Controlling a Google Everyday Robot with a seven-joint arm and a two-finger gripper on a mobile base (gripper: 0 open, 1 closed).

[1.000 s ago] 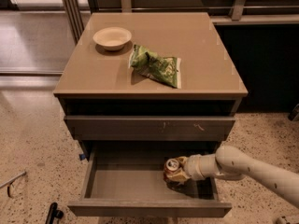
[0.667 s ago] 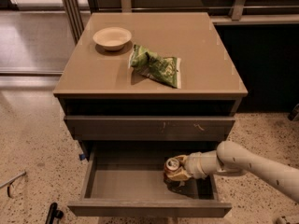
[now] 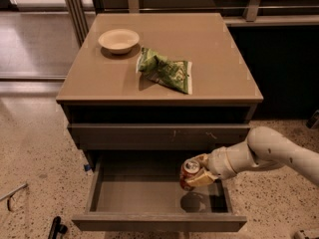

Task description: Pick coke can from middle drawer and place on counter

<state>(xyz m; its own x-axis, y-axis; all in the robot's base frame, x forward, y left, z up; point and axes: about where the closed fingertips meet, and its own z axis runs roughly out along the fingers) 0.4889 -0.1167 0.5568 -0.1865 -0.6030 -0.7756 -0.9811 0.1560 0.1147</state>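
The coke can [image 3: 188, 174] is red with a silver top and is held tilted above the floor of the open middle drawer [image 3: 149, 193], with its shadow below it on the drawer floor. My gripper [image 3: 197, 172] comes in from the right on a white arm and is shut on the can. The counter [image 3: 209, 49] is the glossy tan top of the cabinet, above and behind the drawer.
A pale round bowl [image 3: 118, 40] sits at the counter's back left. A green snack bag [image 3: 165, 69] lies near the counter's middle. A shut drawer front with pale scratch marks [image 3: 159, 133] is just above the open drawer. Speckled floor surrounds the cabinet.
The can has come up off the drawer floor in my gripper and now hangs tilted above it. The arm has risen slightly.
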